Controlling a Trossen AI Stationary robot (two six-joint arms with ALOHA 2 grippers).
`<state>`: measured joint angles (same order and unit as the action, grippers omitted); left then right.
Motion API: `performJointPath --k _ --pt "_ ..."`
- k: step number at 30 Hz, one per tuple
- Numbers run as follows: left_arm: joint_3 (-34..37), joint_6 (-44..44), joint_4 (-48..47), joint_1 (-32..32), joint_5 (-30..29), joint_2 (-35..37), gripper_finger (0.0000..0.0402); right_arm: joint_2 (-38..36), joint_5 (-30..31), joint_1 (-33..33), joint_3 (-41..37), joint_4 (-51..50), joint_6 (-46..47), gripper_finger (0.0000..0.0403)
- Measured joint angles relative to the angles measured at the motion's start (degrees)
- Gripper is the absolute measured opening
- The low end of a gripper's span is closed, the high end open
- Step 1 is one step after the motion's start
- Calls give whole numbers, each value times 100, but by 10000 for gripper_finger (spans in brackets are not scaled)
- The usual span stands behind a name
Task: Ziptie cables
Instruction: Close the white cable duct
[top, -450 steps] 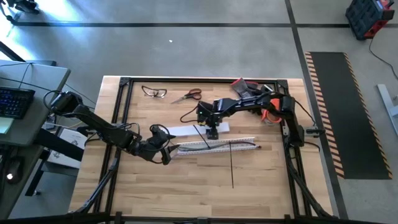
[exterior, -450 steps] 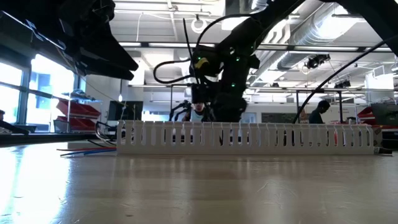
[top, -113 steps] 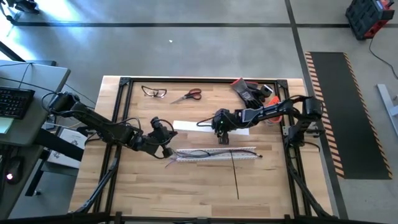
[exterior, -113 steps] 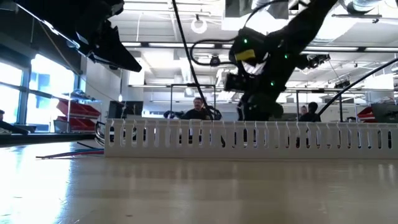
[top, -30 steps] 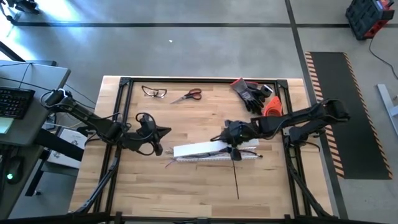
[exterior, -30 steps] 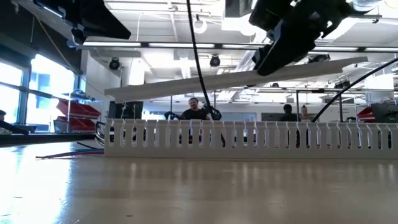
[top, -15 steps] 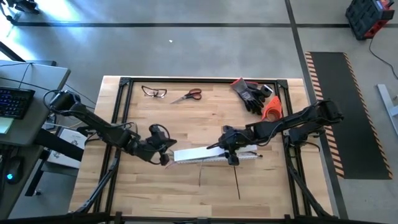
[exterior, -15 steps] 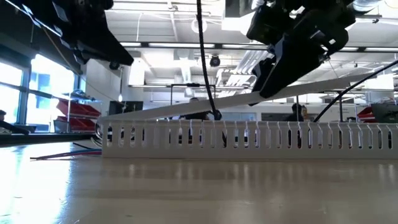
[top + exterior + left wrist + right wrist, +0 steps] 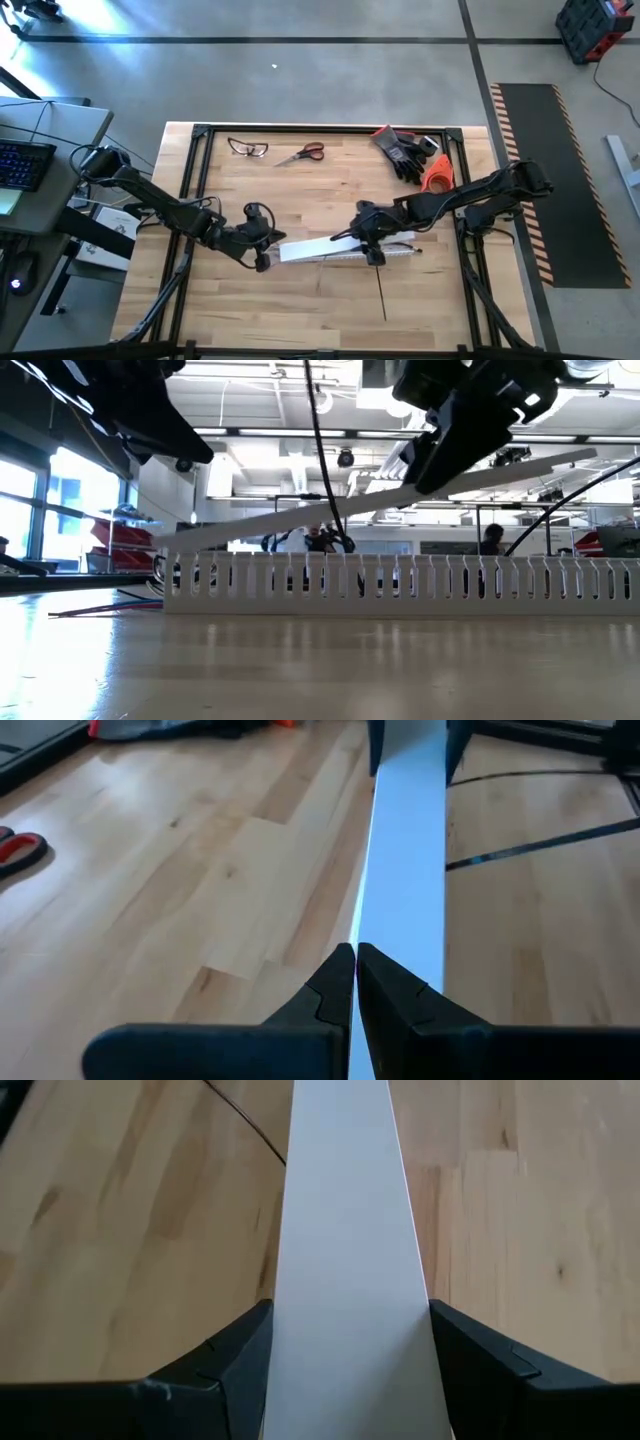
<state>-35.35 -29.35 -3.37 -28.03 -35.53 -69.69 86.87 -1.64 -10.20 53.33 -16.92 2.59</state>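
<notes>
A white slotted channel (image 9: 400, 580) lies across the table's middle, and the cables (image 9: 95, 606) trail out of its left end onto the wood. Above it slants a flat white cover strip (image 9: 322, 247), left end low over the channel's left end and right end high. My right gripper (image 9: 366, 243) is shut on this strip. My left gripper (image 9: 263, 256) is shut, with its tips above the strip's left end (image 9: 400, 870). One ziptie (image 9: 382, 297) sticks up from the channel. My right gripper pinches the cover strip by its two long edges (image 9: 290, 1330), one finger on each side, toward the strip's right part. The fingers come from above, slanting down, and lie across it. The strip is lifted and tilted, left end lowest. My left gripper's shut fingertips (image 9: 352, 970) are above the strip's left end, clear of it.
Safety glasses (image 9: 248, 148), scissors (image 9: 302, 153), black gloves (image 9: 403, 150) and an orange object (image 9: 437, 175) lie along the far edge. A black frame (image 9: 196, 200) borders the table. Bare wood lies between the channel and the near edge.
My left gripper has come down and toward the near right, to the cover strip's left end. My right gripper has shifted a little with the strip. The strip's left end has sunk to the channel's top, so the strip now slants more steeply.
</notes>
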Motion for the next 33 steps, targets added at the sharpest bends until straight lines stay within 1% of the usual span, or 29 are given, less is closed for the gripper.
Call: performJointPath --k 6,12,21,25,27,30,33 --pt "0 0 -104 2 37 0 0 2 12 -13 18 -258 96 206" --pt "0 0 -130 2 59 0 0 -4 31 -15 19 -111 42 206" --pt "0 0 -130 2 33 -2 0 -31 443 -74 19 -128 69 206" --pt "0 0 -107 6 12 -4 0 -31 444 -74 20 -236 166 206" --pt "0 -31 -30 46 10 -67 0 -31 443 -74 18 -302 189 206" --pt "0 -41 22 76 205 -257 0 -31 434 -74 20 -294 212 206" --pt "0 -53 79 86 225 -430 0 -31 425 -74 20 -239 212 206"
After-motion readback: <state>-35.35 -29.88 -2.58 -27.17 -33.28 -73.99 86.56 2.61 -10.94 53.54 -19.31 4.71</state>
